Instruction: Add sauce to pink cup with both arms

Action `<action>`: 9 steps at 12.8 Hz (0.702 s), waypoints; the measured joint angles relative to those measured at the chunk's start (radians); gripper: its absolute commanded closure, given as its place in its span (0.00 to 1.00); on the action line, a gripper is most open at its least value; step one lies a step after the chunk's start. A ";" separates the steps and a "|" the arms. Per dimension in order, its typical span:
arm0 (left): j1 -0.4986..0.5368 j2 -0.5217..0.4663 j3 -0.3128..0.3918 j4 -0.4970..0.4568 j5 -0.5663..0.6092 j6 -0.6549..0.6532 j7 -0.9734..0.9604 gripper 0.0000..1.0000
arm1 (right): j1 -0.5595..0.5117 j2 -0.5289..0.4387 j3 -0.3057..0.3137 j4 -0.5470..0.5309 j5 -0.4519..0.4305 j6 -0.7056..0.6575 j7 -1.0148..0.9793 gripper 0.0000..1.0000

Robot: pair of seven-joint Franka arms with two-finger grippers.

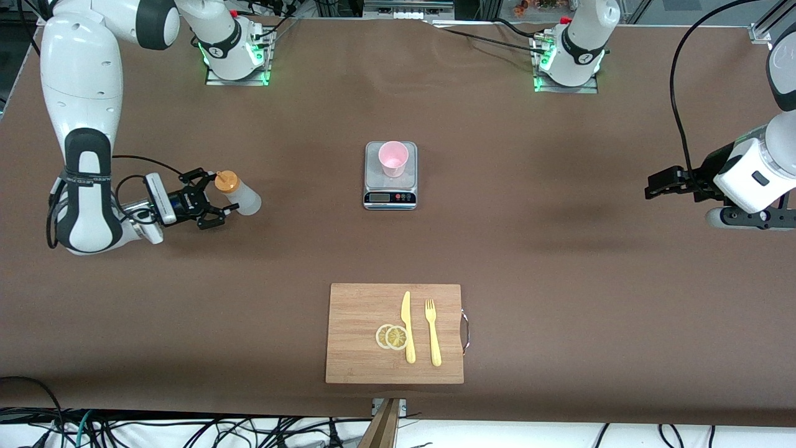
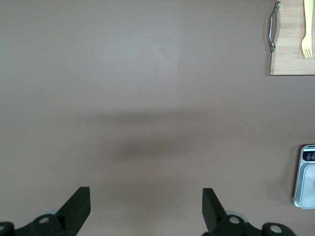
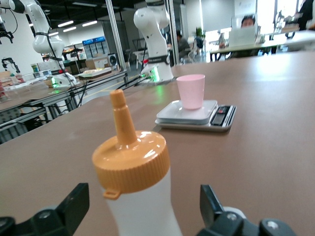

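Translucent plastic sauce (image 1: 241, 196), smooth pink plastic pink cup (image 1: 393, 158), matt brown table (image 1: 559, 261), pale wood-grain cutting board (image 1: 360, 348).

No text, label or number can be read on anything here.

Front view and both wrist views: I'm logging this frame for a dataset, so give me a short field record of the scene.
sauce: translucent whitish plastic squeeze bottle with orange nozzle cap, upright, toward the right arm's end
right gripper: open, fingers either side of the bottle
pink cup: pale pink plastic tumbler, upright on the grey kitchen scale
left gripper: open, over bare table, waiting
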 measured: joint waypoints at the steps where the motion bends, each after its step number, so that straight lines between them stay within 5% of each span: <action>1: 0.000 0.001 0.000 0.001 0.000 0.000 0.000 0.00 | -0.003 -0.003 -0.021 0.027 -0.032 -0.024 0.041 0.00; 9: 0.000 0.003 0.000 0.006 0.000 0.000 0.000 0.00 | 0.000 -0.102 -0.208 0.260 -0.283 -0.242 0.560 0.00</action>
